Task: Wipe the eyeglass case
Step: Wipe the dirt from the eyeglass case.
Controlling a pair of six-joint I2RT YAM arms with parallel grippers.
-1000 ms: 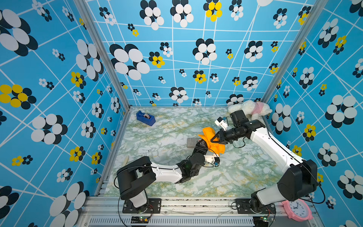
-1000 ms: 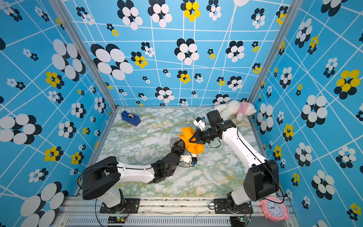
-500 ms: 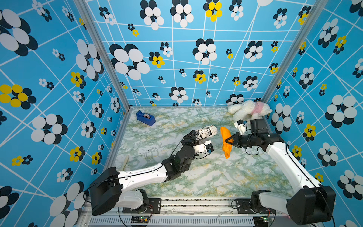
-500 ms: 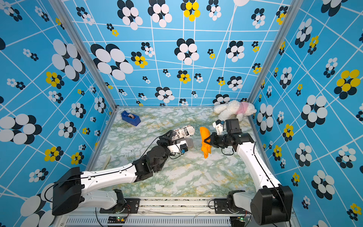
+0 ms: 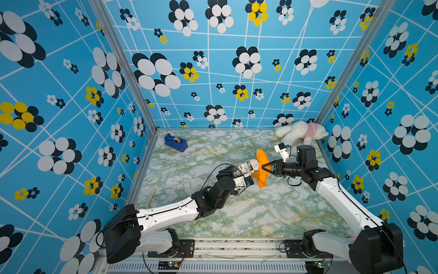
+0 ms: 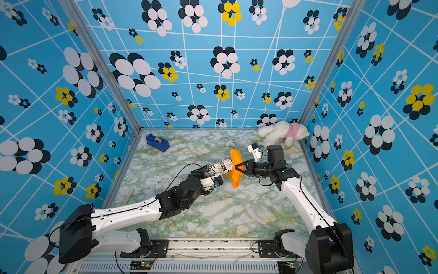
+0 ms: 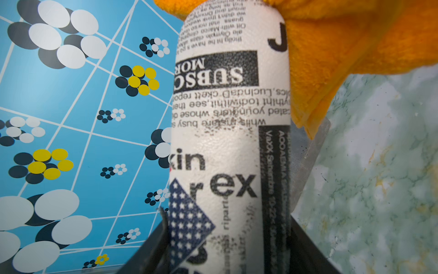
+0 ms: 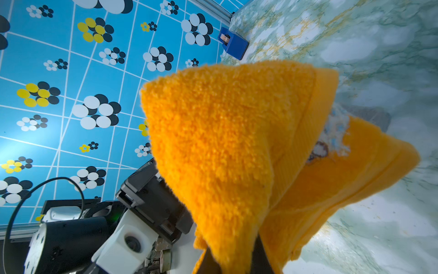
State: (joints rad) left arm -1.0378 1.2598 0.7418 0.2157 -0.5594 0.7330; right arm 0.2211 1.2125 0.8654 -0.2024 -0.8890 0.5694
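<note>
At the near end of the eyeglass case (image 5: 247,166), the left gripper (image 5: 231,172) is clamping the newsprint-patterned shell and holding it above the marble table (image 5: 260,213). At the case's far end the right gripper (image 5: 264,169) is pinching the orange cloth (image 5: 261,181) tight, draping it over the tip. A good wipe is probably calling for light strokes along the case against a firm left hold. Well beyond the case, a tape dispenser (image 5: 175,142) and a plush dog (image 5: 298,134) are lying clear, blocking nothing.
</note>
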